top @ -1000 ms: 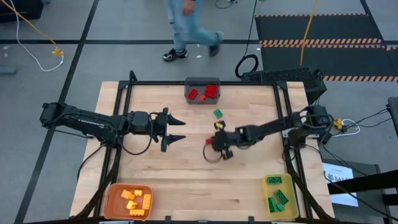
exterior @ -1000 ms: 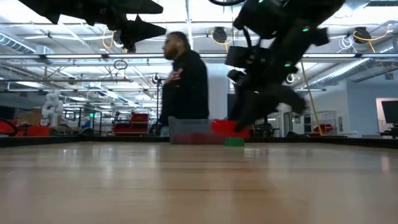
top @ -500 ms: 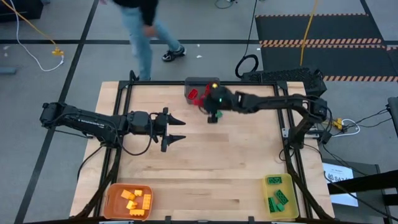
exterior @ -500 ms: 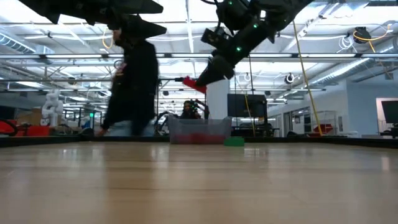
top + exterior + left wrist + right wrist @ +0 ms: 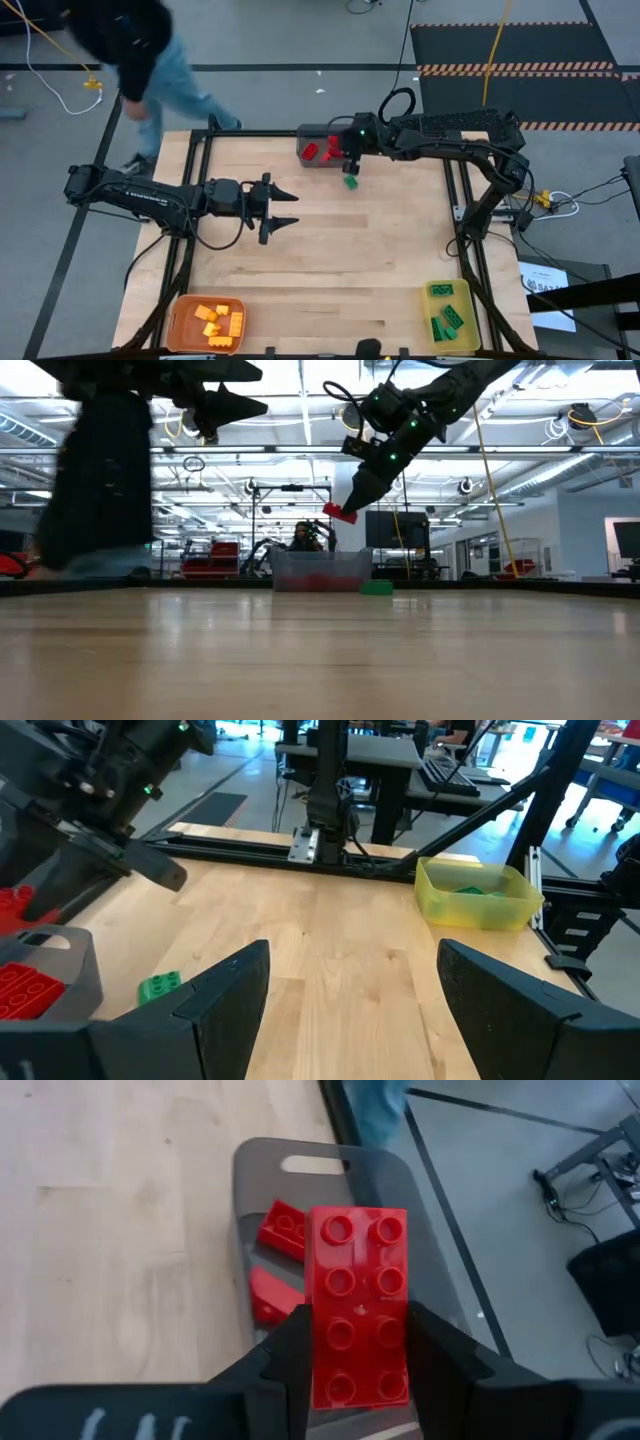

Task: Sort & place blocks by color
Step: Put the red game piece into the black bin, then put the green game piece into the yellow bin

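Red block (image 5: 358, 1308), upper centre of the high view, sits clamped in right gripper (image 5: 345, 152) above gray bin (image 5: 310, 160). Likely light, rigid, slick; side grip suits. Left gripper (image 5: 285, 208) idles open, centre-left.

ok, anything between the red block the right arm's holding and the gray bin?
Nothing visible. The right gripper holds the red block directly above the gray bin, whose top is open; only other red blocks lie inside it.
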You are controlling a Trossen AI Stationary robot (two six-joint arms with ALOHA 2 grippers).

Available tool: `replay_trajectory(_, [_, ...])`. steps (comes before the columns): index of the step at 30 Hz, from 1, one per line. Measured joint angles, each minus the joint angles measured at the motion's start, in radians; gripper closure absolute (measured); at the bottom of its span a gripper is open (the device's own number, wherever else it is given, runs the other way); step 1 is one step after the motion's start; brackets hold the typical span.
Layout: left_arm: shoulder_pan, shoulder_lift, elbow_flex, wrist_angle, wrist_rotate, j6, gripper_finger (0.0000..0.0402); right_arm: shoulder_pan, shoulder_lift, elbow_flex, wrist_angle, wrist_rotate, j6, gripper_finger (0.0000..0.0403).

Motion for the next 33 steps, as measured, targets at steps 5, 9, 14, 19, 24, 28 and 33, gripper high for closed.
replay_trajectory(5, [0.000, 0.000, 0.000, 0.000, 0.000, 0.000, 0.0117, -0.034, 0.012, 0.000, 0.006, -0.003, 0.028, 0.0295])
replay_trajectory(9, [0.000, 0.000, 0.000, 0.002, 0.000, 0.000, 0.0117, -0.050, 0.026, 0.000, 0.032, -0.054, 0.057, 0.0295])
replay_trajectory(14, [0.000, 0.000, 0.000, 0.002, 0.000, 0.000, 0.0117, -0.048, 0.066, 0.000, 0.102, -0.065, 0.057, 0.0269])
replay_trajectory(19, [0.000, 0.000, 0.000, 0.002, 0.000, 0.000, 0.0117, -0.047, 0.111, 0.000, 0.130, -0.079, 0.075, 0.0265])
replay_trajectory(24, [0.000, 0.000, 0.001, 0.022, 0.000, 0.026, 0.0117, -0.036, 0.115, 0.000, 0.167, -0.007, 0.080, 0.0254])
replay_trajectory(28, [0.000, 0.000, 0.001, 0.023, 0.000, 0.024, 0.0117, -0.033, 0.110, 0.000, 0.187, 0.003, 0.079, 0.0231])
replay_trajectory(33, [0.000, 0.000, 0.001, 0.019, 0.000, 0.023, 0.0117, -0.033, 0.110, 0.000, 0.175, 0.003, 0.109, 0.0200])
